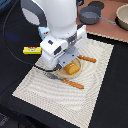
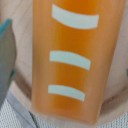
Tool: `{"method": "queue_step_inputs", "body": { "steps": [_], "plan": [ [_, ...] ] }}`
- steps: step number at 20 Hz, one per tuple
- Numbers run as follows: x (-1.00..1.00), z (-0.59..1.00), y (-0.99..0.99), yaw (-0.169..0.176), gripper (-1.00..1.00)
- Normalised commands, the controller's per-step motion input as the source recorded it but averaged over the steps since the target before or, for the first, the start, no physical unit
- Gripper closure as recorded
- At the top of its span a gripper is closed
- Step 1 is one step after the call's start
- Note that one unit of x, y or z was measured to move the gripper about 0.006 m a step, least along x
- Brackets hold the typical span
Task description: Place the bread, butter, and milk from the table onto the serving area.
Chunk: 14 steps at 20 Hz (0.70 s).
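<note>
Bread [image 2: 67, 60] inside plate [image 2: 25, 95] rim | fingers [image 2: 6, 60] alongside | butter [image 1: 32, 49] off mat [image 1: 95, 95]

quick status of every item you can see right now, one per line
bread: lying on the plate, under the claw
plate: on the serving area
butter: flat on the table, off the serving area
claw: low over the bread, grip hidden
pan: upright on the board
</note>
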Motion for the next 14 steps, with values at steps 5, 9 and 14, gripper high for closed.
{"method": "queue_step_inputs", "body": {
  "steps": [5,9,14],
  "plan": [
    [-0.53,0.63,0.17,0.0,-1.0],
    [-0.99,0.48,0.13,0.0,-1.0],
    [-1.0,0.29,0.09,0.002,-1.0]
  ]
}}
